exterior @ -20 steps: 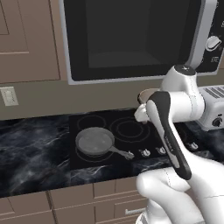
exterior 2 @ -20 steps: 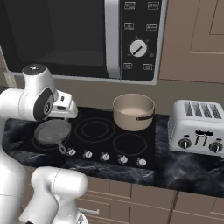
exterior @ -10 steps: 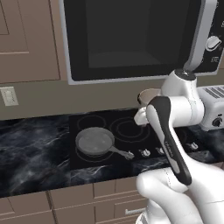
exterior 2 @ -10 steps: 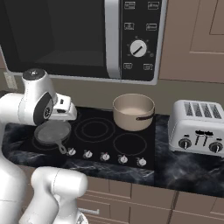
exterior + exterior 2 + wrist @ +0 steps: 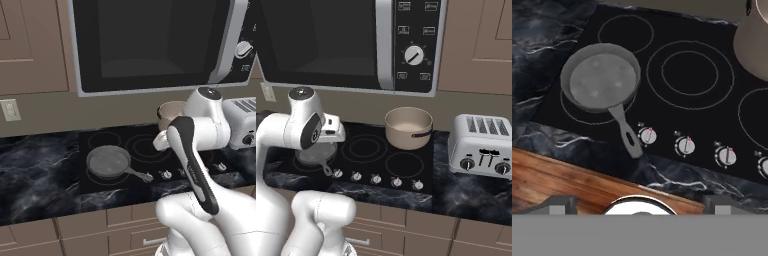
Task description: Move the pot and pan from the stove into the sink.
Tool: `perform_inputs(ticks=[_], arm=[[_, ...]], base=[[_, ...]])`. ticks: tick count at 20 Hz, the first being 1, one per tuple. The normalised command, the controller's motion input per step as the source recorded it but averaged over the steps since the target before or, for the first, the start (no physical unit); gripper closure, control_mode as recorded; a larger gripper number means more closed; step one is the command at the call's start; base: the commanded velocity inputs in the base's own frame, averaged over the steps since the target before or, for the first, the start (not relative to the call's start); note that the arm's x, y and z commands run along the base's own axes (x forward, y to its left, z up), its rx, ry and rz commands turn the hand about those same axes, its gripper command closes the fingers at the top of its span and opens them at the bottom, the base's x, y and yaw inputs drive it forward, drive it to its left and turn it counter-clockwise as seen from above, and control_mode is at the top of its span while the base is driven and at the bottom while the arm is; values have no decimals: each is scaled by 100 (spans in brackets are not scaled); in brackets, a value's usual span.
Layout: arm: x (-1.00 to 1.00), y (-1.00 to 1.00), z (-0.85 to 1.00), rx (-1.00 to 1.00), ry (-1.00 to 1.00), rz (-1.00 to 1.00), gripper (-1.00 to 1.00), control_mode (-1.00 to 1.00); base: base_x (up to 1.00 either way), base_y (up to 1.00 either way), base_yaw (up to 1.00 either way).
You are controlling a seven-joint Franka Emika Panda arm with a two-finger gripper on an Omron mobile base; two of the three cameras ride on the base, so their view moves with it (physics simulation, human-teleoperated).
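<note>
Hand view looks down on the pan [image 5: 603, 82] on the stove [image 5: 712, 107]; the gripper's fingers are spread wide, grasping nothing.

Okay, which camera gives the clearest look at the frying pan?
The hand view: the frying pan shows whole from above, handle included, on the stove's front-left burner. The left base view shows it smaller; in the right base view the arm hides its back part.
</note>
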Motion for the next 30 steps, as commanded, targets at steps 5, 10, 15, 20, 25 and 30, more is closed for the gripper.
perform_inputs(ticks=[5,10,15,20,25,30], arm=[[10,7,-28,-2,0,10,-100,-100],[15,12,-30,-5,0,11,-100,-100],[15,13,-33,-6,0,11,-100,-100],[14,17,-37,-6,2,10,-100,-100],[20,25,-36,-4,4,9,-100,-100],[19,22,-32,-1,4,9,-100,-100]], base=[[0,0,0],[0,0,0],[0,0,0],[0,0,0],[0,0,0],[0,0,0]])
